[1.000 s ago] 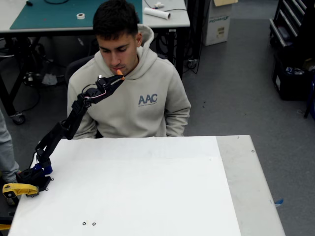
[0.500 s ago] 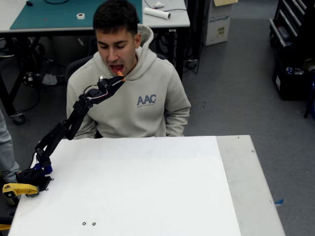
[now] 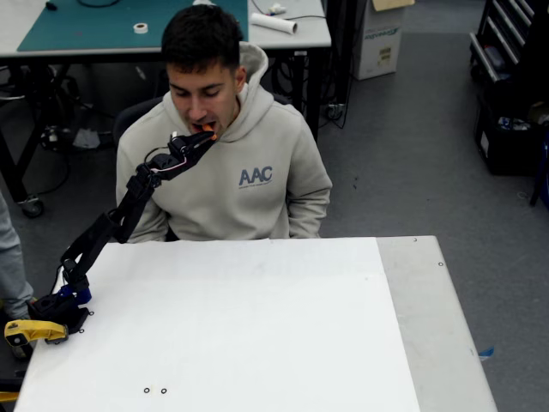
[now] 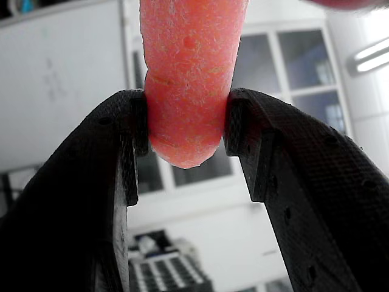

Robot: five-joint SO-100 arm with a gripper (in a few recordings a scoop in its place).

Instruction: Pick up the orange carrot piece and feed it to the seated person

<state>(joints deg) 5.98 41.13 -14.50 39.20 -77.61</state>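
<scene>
From where I stand, the black two-finger gripper (image 3: 204,137) at the end of the thin black arm (image 3: 111,225) is raised to the mouth of the seated person in the light beige hoodie with blue letters on the chest (image 3: 249,184). The small bright-orange carrot piece (image 3: 208,129) is pinched between the fingers, and its upper end sits right at the person's open lips; whether it is touching them or already between them is too small to make out in the fixed view.

In the wrist view the carrot piece (image 4: 188,79) runs up out of the top of the picture, so its far end is cut off. Its rounded lower end pokes out just below the two black finger pads (image 4: 137,125), which press on it from either side, clamped narrowly around it.

The arm's base stands at the left edge of the white tabletop (image 3: 257,335), partly hidden, with a yellow handle (image 3: 33,330) just beside it. At the far left edge a grey trouser leg (image 3: 9,257) is mostly cut off.
</scene>
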